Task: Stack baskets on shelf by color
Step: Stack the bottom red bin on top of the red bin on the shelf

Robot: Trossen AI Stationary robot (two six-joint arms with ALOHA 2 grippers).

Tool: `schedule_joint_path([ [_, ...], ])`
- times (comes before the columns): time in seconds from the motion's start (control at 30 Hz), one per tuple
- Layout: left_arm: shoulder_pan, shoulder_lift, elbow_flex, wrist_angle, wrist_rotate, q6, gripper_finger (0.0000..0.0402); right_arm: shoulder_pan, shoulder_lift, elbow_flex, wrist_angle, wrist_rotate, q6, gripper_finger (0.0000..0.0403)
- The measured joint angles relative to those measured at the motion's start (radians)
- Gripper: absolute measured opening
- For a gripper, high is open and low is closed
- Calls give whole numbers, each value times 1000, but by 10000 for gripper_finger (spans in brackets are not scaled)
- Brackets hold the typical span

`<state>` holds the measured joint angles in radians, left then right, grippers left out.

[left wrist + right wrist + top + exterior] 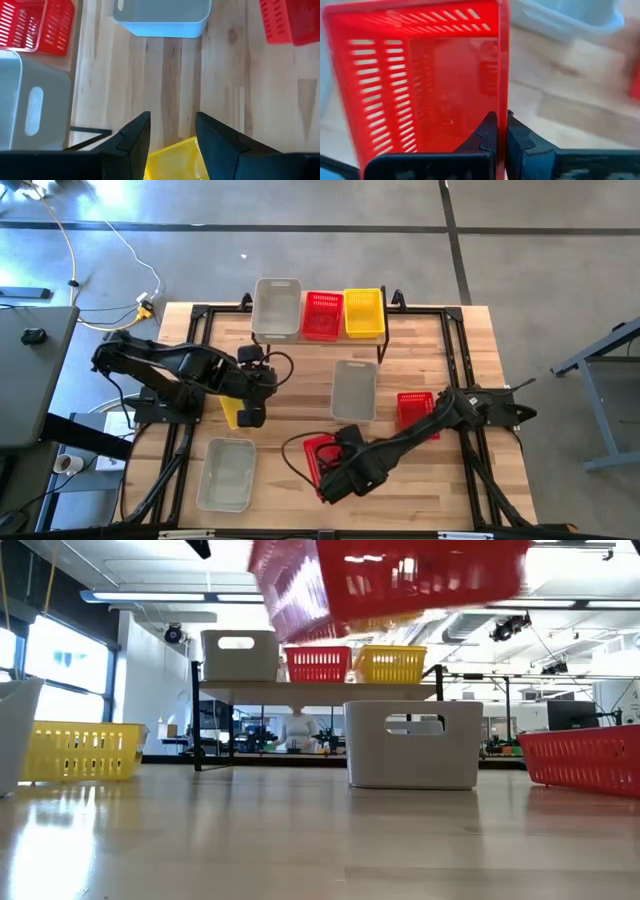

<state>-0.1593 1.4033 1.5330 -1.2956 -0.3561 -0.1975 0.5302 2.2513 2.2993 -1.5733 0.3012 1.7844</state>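
Note:
The shelf [318, 340] stands at the table's far middle and bears a grey [275, 308], a red [322, 315] and a yellow basket [364, 313] side by side. My right gripper [498, 120] is shut on another red basket [390, 585], which hangs above the table's near middle [318, 455]. My left gripper [172, 122] stands open high over a yellow basket [231, 414] whose bottom is on the table [80, 752]; it touches nothing. My right gripper pinches the top edge of one side wall [503, 102] of the red basket, one finger inside the basket and one outside. The fingers come from above, pointing steeply down. The basket is lifted clear of the table and tilted [300, 600].
A grey basket [354, 390] sits on the table in front of the shelf, a red one [417, 412] to its right, and another grey one [227, 473] at the near left. Bare wood lies between them.

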Motion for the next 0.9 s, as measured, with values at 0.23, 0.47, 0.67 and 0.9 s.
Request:
schedule_joint_path([
  [0.23,10,-58,0,-42,-60,0,145,-67,-8,54,4,73,-123,0],
  [0.47,44,-127,0,-65,-76,18,145,-149,-32,58,3,103,-229,0],
  [0.67,60,-171,0,-78,-75,19,145,-219,-90,58,3,170,-329,0],
  [0.9,62,-191,0,-90,-108,26,145,-305,-190,58,2,262,-472,0],
])
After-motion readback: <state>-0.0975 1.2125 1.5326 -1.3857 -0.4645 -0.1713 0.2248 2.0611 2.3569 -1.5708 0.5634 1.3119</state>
